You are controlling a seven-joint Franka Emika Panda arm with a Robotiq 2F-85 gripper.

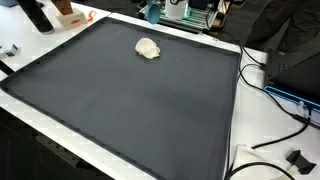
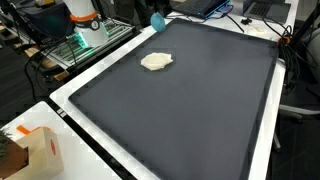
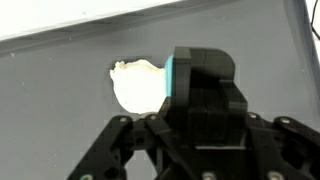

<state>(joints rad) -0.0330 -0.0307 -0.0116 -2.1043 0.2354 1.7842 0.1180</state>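
A cream-coloured crumpled lump (image 1: 148, 48) (image 2: 156, 62) lies on a large dark mat (image 1: 130, 100) (image 2: 190, 110), near the mat's far edge. In both exterior views a teal object, held by my gripper (image 1: 152, 12) (image 2: 157, 19), hangs above the table's edge just beyond the lump, apart from it. From the wrist view the lump (image 3: 138, 85) shows left of the gripper (image 3: 205, 72) and is partly hidden behind it. The fingers stand half open with the teal object between them.
A white table rim (image 1: 235, 120) borders the mat. Cables (image 1: 275, 95) and a black plug (image 1: 298, 158) lie off one side. A cardboard box (image 2: 35, 150) sits at a table corner. The robot base (image 2: 85, 25) and equipment stand beyond the far edge.
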